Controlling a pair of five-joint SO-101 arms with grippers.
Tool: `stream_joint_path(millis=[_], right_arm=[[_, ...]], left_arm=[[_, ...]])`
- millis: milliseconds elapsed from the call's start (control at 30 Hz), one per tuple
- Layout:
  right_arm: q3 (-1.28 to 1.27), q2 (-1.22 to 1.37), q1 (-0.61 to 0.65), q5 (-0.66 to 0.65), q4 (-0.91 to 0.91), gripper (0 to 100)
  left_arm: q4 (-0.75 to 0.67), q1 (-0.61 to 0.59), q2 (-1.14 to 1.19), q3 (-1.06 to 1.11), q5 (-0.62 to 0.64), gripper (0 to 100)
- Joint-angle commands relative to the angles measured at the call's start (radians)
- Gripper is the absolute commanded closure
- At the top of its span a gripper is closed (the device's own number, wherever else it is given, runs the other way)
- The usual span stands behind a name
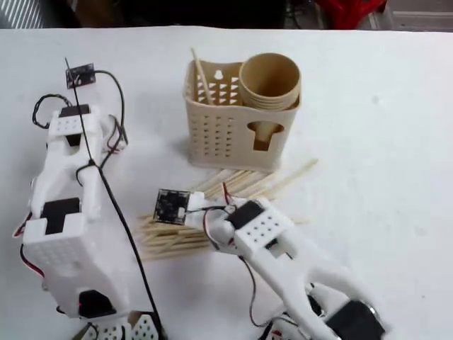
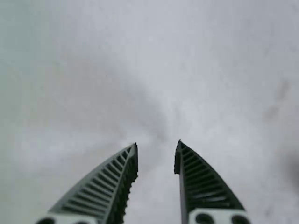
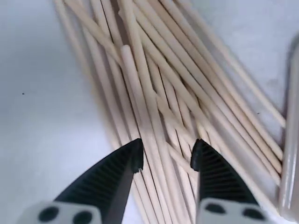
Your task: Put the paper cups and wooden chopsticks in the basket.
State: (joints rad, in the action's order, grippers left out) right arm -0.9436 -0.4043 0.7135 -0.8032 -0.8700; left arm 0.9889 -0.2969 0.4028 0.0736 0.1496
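A beige perforated basket (image 1: 230, 131) stands at the table's middle back, with stacked paper cups (image 1: 270, 81) and one upright chopstick (image 1: 201, 74) in it. Wooden chopsticks (image 1: 180, 237) lie in a loose pile on the table in front of the basket. The right arm (image 1: 258, 230) leans over this pile. In its wrist view the right gripper (image 3: 166, 156) is open just above the chopsticks (image 3: 154, 93), its fingers straddling a few of them. The left arm (image 1: 67, 184) rests at the table's left. The left gripper (image 2: 156, 147) is open over bare table, holding nothing.
The basket's wall (image 3: 292, 140) shows beside the chopstick pile in the right wrist view. Black cables (image 1: 106, 184) run along the left arm. White table (image 1: 382, 156) stretches to the right of the basket.
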Motion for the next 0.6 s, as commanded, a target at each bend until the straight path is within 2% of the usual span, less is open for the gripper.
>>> stream_joint_path(millis=[0,200,367,567], right_arm=[[0.029,0.096,0.001,-0.009,0.062,84.0],[0.049,0.119,0.001,-0.009,0.062,84.4],[0.049,0.128,0.001,-0.009,0.079,93.9],[0.044,0.128,0.001,-0.009,0.082,94.7]], left_arm=[[-0.014,0.008,-0.03,-0.005,0.009,85],[-0.017,0.008,-0.03,-0.005,0.009,85],[-0.015,0.008,-0.03,-0.005,0.009,85],[-0.012,0.008,-0.03,-0.005,0.009,85]])
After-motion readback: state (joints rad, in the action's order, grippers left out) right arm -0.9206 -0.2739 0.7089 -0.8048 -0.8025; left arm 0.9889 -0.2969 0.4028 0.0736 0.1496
